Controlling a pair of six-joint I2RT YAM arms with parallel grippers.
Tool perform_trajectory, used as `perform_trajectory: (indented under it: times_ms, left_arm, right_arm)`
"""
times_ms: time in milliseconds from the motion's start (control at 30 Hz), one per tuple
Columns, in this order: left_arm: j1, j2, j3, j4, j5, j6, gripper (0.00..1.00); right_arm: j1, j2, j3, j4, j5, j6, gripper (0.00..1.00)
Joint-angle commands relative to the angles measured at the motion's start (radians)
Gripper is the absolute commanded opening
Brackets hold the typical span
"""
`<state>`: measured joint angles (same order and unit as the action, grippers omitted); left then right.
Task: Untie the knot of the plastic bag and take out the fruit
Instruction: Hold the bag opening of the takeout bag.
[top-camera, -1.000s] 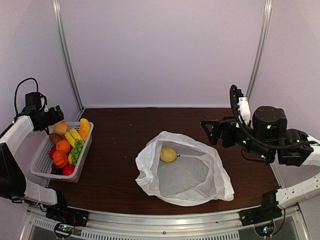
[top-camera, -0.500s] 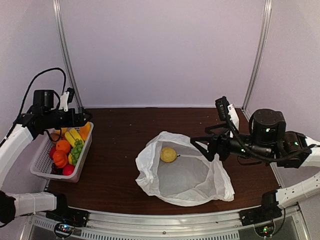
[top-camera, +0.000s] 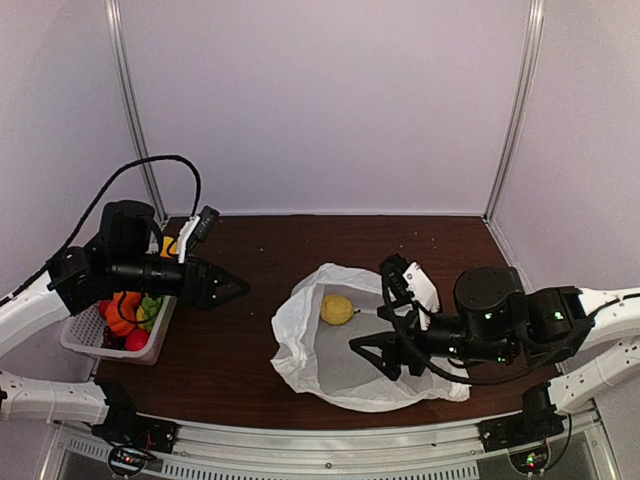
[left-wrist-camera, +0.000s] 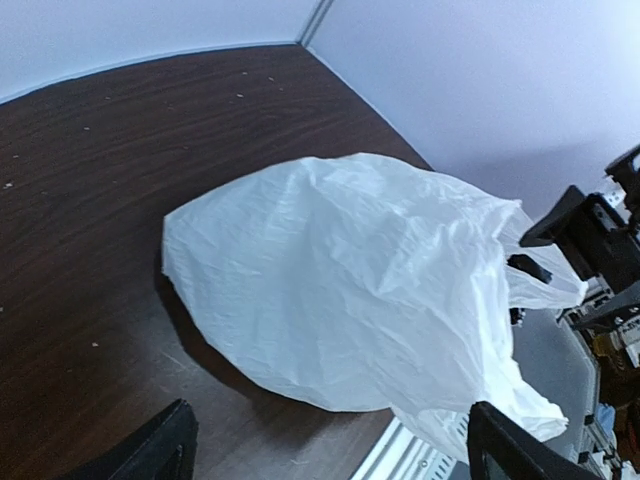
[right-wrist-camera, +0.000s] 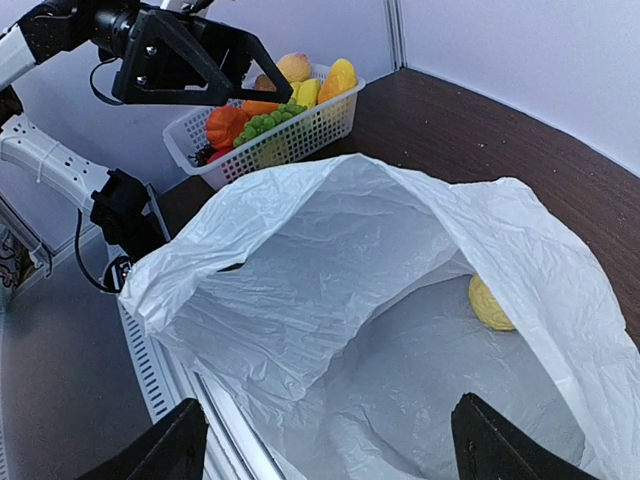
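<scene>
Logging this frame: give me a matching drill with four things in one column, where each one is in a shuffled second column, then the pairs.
Things
1. lemon
2. basket
3. left gripper
4. right gripper

Places
A. over the plastic bag's open mouth
B. at the table's left edge, holding fruit
C. inside the plastic bag
D. over the table, between basket and plastic bag

Pairs: 1-C, 2-B, 3-D, 4-A
</scene>
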<state>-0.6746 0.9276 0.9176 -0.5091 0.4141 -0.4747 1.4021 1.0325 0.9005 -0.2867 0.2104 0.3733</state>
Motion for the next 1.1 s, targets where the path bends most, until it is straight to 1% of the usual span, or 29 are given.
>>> perform_trajectory:
  times_ms: [0, 67, 167, 400, 500, 533, 600, 633, 767, 833, 900, 1033, 1067]
  left_arm:
    - [-0.129, -0.001, -0.054, 0.212, 0.051, -0.138, 0.97]
    - [-0.174, 0.016, -0.074, 0.267, 0.078, -0.16, 0.97]
    - [-0.222, 0.058, -0.071, 0.269, 0.085, -0.156, 0.98]
    - [-0.257, 0.126, -0.056, 0.227, 0.005, -0.13, 0.97]
    - [-0.273, 0.162, -0.038, 0.233, 0.01, -0.127, 0.97]
    - [-0.282, 0.173, -0.033, 0.24, 0.015, -0.124, 0.95]
    - [-0.299, 0.198, -0.025, 0.253, 0.029, -0.124, 0.87]
    - [-0.305, 0.208, -0.022, 0.261, 0.033, -0.124, 0.8]
    - [-0.319, 0.229, -0.017, 0.268, 0.037, -0.126, 0.45]
    - [-0.32, 0.223, -0.02, 0.281, 0.035, -0.129, 0.3]
    - [-0.321, 0.208, -0.022, 0.291, 0.034, -0.134, 0.18]
    - [-0.321, 0.191, -0.022, 0.294, 0.035, -0.141, 0.0]
    - [-0.321, 0.187, -0.023, 0.294, 0.033, -0.143, 0.0]
  right_arm:
    - [0.044, 0.048, -0.008, 0.013, 0.079, 0.006, 0.85]
    - [0.058, 0.069, -0.009, 0.015, 0.103, 0.007, 0.84]
    - [0.072, 0.099, -0.009, 0.017, 0.123, 0.009, 0.84]
    - [0.11, 0.173, 0.008, -0.023, 0.177, 0.01, 0.82]
    - [0.122, 0.205, 0.027, -0.049, 0.189, 0.008, 0.81]
    - [0.124, 0.217, 0.037, -0.061, 0.192, 0.007, 0.81]
    - [0.128, 0.241, 0.057, -0.086, 0.2, 0.009, 0.81]
    - [0.129, 0.254, 0.066, -0.098, 0.204, 0.012, 0.8]
    - [0.13, 0.298, 0.092, -0.161, 0.249, 0.036, 0.79]
    - [0.128, 0.325, 0.107, -0.211, 0.277, 0.051, 0.77]
    - [0.127, 0.357, 0.127, -0.263, 0.297, 0.069, 0.76]
    - [0.115, 0.425, 0.157, -0.323, 0.3, 0.081, 0.74]
    - [0.108, 0.441, 0.164, -0.33, 0.296, 0.081, 0.74]
